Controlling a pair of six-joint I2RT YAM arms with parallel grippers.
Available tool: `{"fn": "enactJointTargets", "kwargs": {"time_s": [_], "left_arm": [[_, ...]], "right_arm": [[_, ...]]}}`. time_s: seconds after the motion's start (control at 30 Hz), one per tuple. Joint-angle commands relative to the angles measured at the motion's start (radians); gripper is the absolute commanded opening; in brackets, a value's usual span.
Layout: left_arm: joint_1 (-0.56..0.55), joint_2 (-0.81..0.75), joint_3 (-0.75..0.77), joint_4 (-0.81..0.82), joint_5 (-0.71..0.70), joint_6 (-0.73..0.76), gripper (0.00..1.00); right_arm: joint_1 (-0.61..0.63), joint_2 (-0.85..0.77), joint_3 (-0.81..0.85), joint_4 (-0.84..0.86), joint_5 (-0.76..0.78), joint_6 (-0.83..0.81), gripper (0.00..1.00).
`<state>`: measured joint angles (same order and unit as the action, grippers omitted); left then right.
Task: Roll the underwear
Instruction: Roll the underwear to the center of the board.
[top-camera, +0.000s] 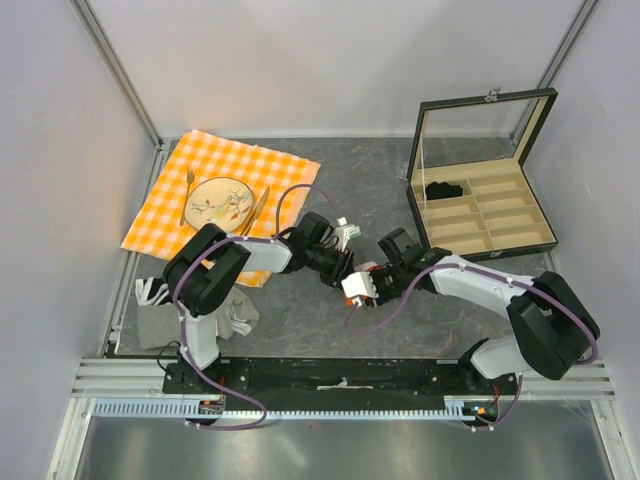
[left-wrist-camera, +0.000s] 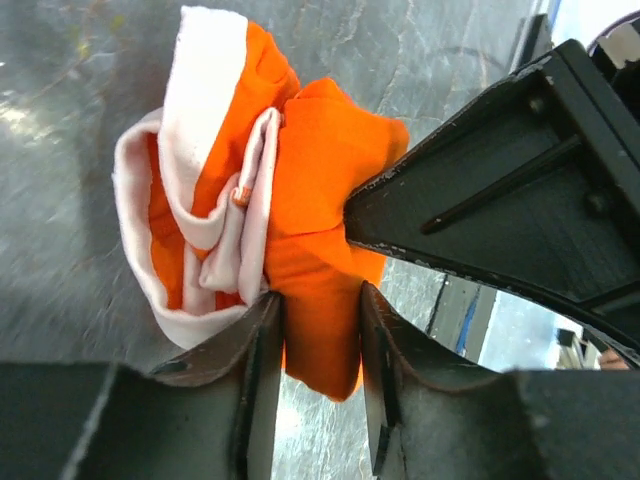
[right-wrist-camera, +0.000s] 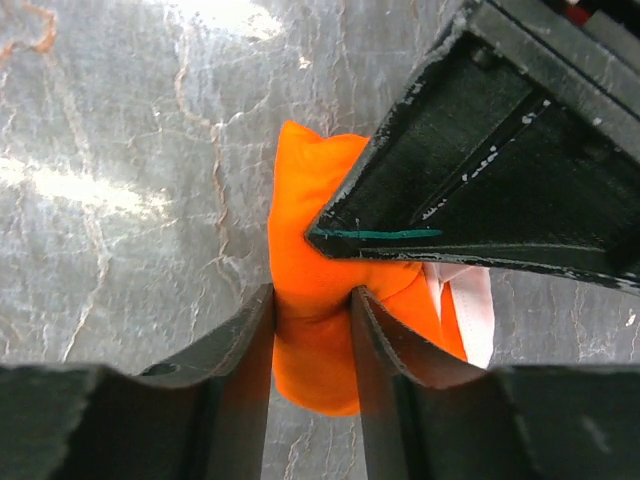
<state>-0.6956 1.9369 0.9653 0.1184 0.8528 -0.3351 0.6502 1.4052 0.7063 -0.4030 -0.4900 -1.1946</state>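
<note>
The underwear (top-camera: 359, 286) is a small bunched bundle of orange-red fabric with white trim, held just above the grey table between both arms. My left gripper (top-camera: 342, 272) is shut on an orange fold of it (left-wrist-camera: 318, 330); the white trim (left-wrist-camera: 205, 150) bulges to the left in that view. My right gripper (top-camera: 374, 284) is shut on another orange fold (right-wrist-camera: 310, 320). The two grippers meet tip to tip at the bundle, each one's black fingers crossing the other's wrist view.
An open black box (top-camera: 480, 205) with beige compartments stands at the back right, a small black bundle (top-camera: 443, 189) in one compartment. An orange checkered cloth (top-camera: 205, 170) with a plate (top-camera: 219, 203) lies at the back left. Grey-white cloths (top-camera: 160, 300) lie near the left base.
</note>
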Motion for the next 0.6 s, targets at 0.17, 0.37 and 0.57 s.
{"fn": "enactJointTargets", "kwargs": {"time_s": [0.17, 0.37, 0.57], "left_arm": [[0.021, -0.324, -0.17, 0.039, -0.305, -0.024, 0.53], [0.021, -0.429, -0.295, 0.122, -0.357, 0.019, 0.6], [0.021, -0.389, -0.352, 0.262, -0.319, 0.005, 0.63]], "right_arm": [[-0.006, 0.132, 0.082, -0.112, 0.021, 0.062, 0.29], [-0.046, 0.199, 0.179, -0.227, -0.122, 0.089, 0.27], [-0.095, 0.323, 0.297, -0.368, -0.232, 0.093, 0.27]]}}
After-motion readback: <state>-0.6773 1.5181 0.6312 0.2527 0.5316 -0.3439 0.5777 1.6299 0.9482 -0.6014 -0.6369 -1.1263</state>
